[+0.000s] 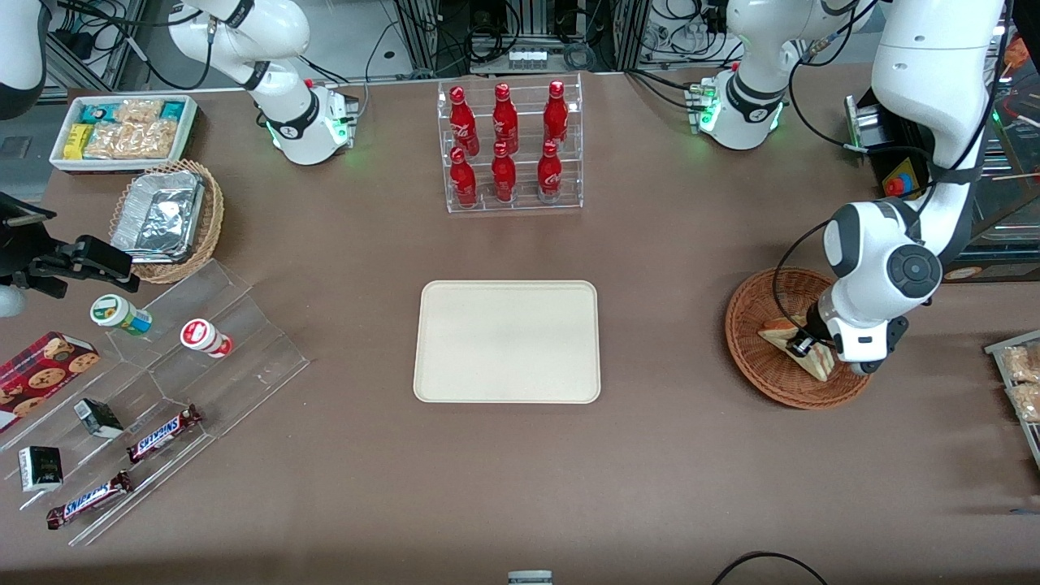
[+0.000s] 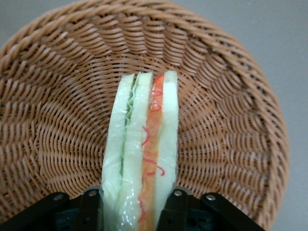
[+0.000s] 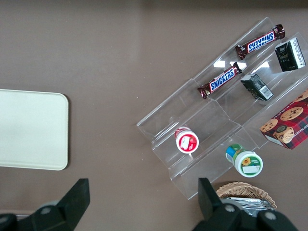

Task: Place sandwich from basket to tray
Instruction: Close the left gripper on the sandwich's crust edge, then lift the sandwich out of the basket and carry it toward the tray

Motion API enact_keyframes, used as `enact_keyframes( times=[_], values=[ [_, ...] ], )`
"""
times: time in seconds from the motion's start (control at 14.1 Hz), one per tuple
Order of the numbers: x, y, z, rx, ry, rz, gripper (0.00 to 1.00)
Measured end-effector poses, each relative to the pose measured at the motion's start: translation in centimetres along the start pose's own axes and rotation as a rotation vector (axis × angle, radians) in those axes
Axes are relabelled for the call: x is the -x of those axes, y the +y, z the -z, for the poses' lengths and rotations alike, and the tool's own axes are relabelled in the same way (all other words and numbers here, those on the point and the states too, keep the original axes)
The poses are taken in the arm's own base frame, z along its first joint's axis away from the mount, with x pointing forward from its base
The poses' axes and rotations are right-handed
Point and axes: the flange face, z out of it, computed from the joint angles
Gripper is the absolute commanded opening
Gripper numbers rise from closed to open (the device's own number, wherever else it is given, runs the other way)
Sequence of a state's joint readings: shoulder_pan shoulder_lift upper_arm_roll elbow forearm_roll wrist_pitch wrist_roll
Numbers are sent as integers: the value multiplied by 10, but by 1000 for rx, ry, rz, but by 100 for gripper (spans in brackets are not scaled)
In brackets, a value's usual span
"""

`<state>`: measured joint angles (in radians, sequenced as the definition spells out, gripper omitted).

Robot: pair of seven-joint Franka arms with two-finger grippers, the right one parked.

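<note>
Claw (image 2: 134, 211) position: lowered into the reddish-brown basket (image 1: 756, 357) toward the working arm's end of the tabletop (image 1: 666, 471), with both fingers (image 2: 91, 209) clamped against the outer bread faces of the sandwich (image 2: 142, 154). Sandwich stands on edge inside the basket, its red and green filling layers running straight out from between the fingers. Cream tray (image 1: 508, 341) lies well apart from the claw, toward the parked arm's end.
</note>
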<state>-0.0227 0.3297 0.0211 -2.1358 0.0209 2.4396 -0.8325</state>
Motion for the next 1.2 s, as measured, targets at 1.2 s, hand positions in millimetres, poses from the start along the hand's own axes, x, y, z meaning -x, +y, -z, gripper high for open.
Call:
enact_keyframes(
  times=[1.2],
  values=[
    [238,215,55,25,23,-560,24]
  ],
)
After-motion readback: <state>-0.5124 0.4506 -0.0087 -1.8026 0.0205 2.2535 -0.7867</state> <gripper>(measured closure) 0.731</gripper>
